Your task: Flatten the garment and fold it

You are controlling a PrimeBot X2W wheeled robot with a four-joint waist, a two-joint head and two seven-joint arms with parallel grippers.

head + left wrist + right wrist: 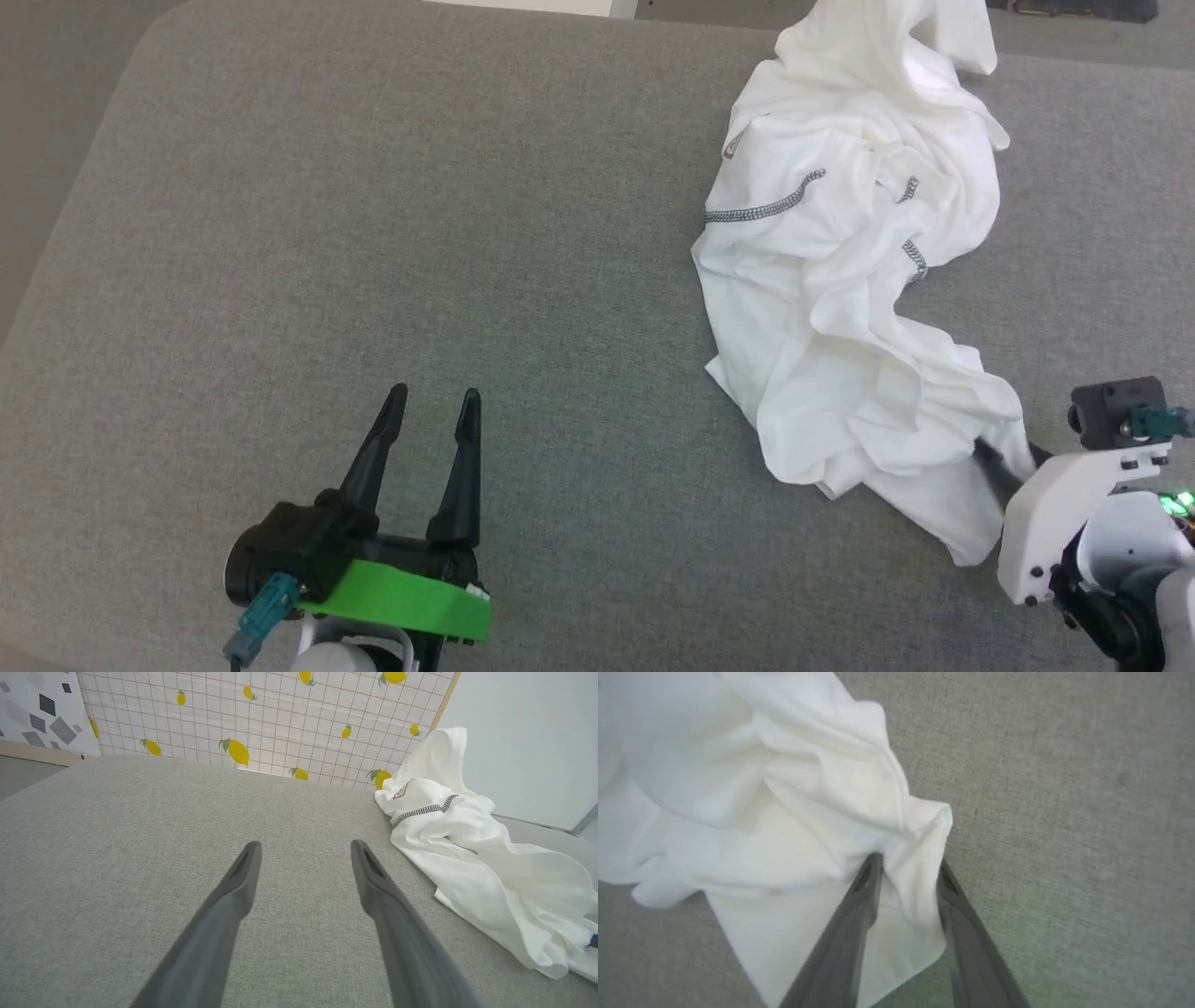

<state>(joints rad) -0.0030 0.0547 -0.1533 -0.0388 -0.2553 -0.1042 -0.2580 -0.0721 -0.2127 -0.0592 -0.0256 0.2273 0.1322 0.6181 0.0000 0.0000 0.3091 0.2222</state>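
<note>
Crumpled white T-shirt (840,280), grey zigzag stitching (766,210), upper right on grey tabletop (373,233), left gripper (435,392) jaws spread, lower left, right gripper (909,861) straddling a shirt fold, grip unclear

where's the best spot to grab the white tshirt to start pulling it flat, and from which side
Grip the garment at its near right corner, a thin loose flap trailing out of the crumpled heap toward the robot. Come in low from the robot's right, along the grey surface; the right claw sits astride that edge, so it seems best placed.
</note>
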